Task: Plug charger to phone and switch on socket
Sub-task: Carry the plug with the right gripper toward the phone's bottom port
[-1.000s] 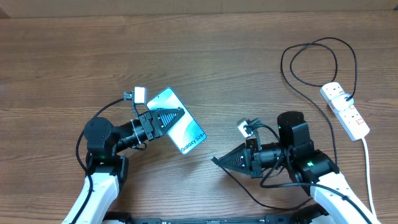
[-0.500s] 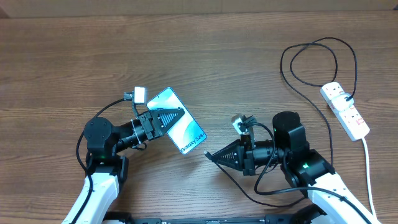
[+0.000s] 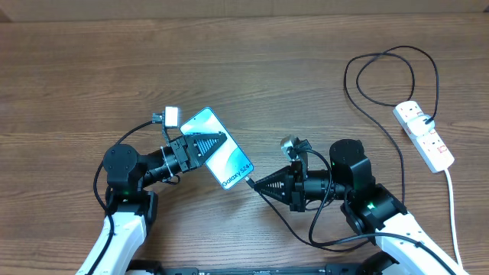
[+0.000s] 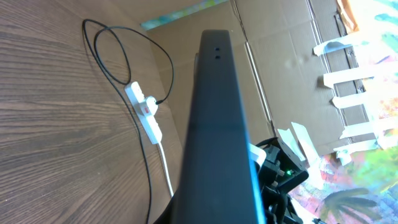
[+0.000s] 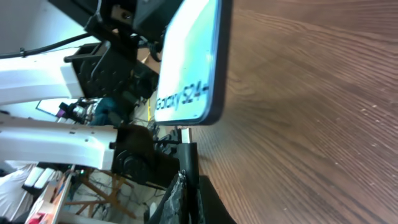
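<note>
Phone (image 3: 229,164) hangs clamped in left claw (image 3: 210,143) above tabletop (image 3: 76,61) front; right claw (image 3: 260,184), clamped on charger (image 3: 346,76), holds its tip beside phone's lower end.

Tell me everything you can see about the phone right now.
The phone is a slim rectangle with rounded corners, a dark frame and a light blue-teal screen reading Galaxy S24+. Seen from overhead it sits diagonally, left of centre, screen up, its upper half gripped by the left gripper. The right gripper holds the charger with its tip at the phone's lower end; whether they touch is unclear.
</note>
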Robot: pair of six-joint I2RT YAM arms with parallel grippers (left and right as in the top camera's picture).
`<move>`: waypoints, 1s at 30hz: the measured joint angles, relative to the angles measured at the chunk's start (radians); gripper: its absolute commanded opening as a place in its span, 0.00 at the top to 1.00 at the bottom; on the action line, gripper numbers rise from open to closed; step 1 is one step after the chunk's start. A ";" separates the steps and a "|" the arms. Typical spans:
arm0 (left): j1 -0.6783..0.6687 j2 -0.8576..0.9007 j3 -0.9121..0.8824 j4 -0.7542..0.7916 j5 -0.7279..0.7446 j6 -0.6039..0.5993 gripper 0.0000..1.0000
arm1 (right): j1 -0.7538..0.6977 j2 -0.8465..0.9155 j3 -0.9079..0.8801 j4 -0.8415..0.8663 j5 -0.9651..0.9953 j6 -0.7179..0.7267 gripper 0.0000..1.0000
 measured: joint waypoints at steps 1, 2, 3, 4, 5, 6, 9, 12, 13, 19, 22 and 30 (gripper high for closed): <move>0.000 0.000 0.000 0.000 0.000 0.000 0.96 | 0.000 0.001 0.000 0.001 0.004 0.001 0.96; 0.000 0.000 0.000 0.000 0.000 0.000 0.96 | 0.000 0.001 0.000 0.002 0.007 0.002 0.96; 0.000 0.000 0.000 0.000 0.000 0.000 0.96 | 0.000 0.002 0.000 0.004 0.009 0.003 0.96; 0.000 0.000 0.000 0.000 -0.001 0.000 0.96 | 0.000 0.002 0.000 0.009 0.010 0.003 0.96; 0.000 0.000 0.000 0.000 -0.003 0.000 0.96 | 0.000 0.003 0.000 0.011 0.010 0.003 0.96; 0.000 0.000 0.000 0.000 -0.004 0.000 0.96 | 0.000 0.003 0.000 0.014 0.010 0.003 0.96; 0.000 0.000 0.000 0.000 -0.007 0.000 0.96 | 0.001 0.003 0.000 0.017 0.011 0.003 0.96; 0.000 0.000 0.000 0.000 -0.008 0.000 0.96 | 0.014 0.003 0.000 0.019 0.018 0.003 0.96; 0.000 0.000 0.000 0.000 -0.007 0.000 0.96 | 0.024 0.003 0.000 0.021 0.023 0.004 0.96; 0.000 0.000 0.000 0.000 -0.007 0.000 0.96 | 0.050 0.006 0.000 0.023 0.052 0.004 0.96; 0.000 0.000 0.000 0.000 -0.008 0.000 0.96 | 0.051 0.006 0.000 0.022 0.063 0.004 0.96; 0.000 0.000 0.000 0.000 -0.006 0.000 0.96 | 0.051 0.006 0.000 0.039 0.096 0.012 0.96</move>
